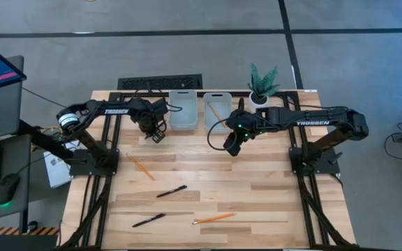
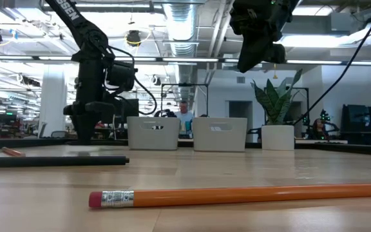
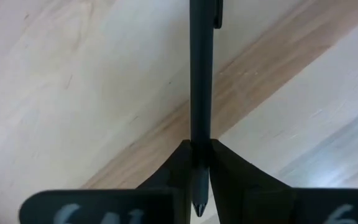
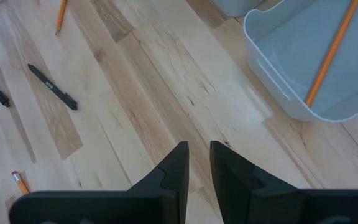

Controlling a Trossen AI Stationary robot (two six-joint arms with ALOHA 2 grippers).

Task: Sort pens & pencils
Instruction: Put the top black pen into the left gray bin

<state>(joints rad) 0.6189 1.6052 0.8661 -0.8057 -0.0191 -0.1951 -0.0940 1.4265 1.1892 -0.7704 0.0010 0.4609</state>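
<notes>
My left gripper (image 1: 157, 132) hangs beside the left grey tray (image 1: 182, 109), shut on a black pen (image 3: 201, 74). My right gripper (image 4: 198, 155) is over bare table in front of the right grey tray (image 4: 303, 68); its fingers stand a narrow gap apart and hold nothing. One orange pencil (image 4: 331, 53) lies slanted inside that tray. Two black pens (image 1: 171, 191) (image 1: 149, 220) and two orange pencils (image 1: 142, 167) (image 1: 213, 218) lie flat on the near half of the table. My left gripper pinches the pen between its two fingers (image 3: 179, 165) close to the writing tip (image 3: 197, 205). The tip points back toward the wrist. The long barrel with its clip (image 3: 217, 15) runs out ahead beyond the fingertips, clear of the table.
A potted plant (image 1: 262, 87) stands at the far edge, right of the trays. The two trays sit side by side at the far middle. In the low view a pencil (image 2: 237, 193) and a pen (image 2: 57, 161) lie nearest the camera. Bare wood stretches between the two grippers.
</notes>
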